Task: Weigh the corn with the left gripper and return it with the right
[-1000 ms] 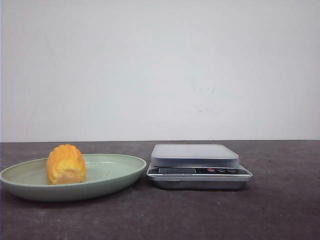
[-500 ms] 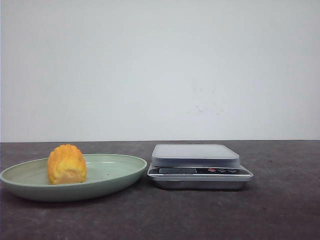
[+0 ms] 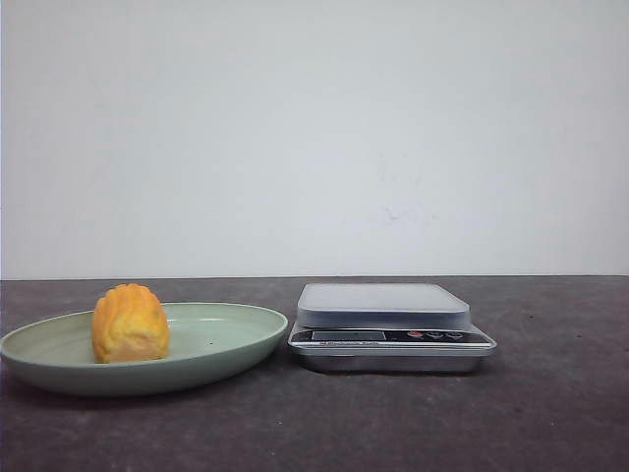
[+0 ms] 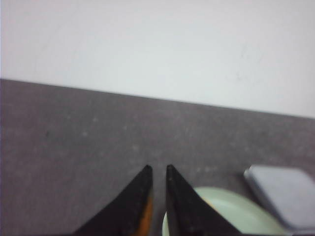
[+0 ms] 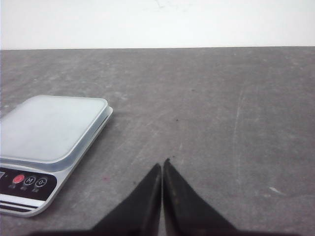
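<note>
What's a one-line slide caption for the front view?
Corn sits on the green plate beside the scale, whose platform is bare.

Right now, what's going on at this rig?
Nothing is held. The corn sits on the green plate, left of the scale, whose platform is bare. The left gripper has its fingers nearly together, a narrow gap between them, near the plate rim; the right gripper is shut over bare table beside the scale. This fits either corn waiting to be weighed or corn already returned.
</note>
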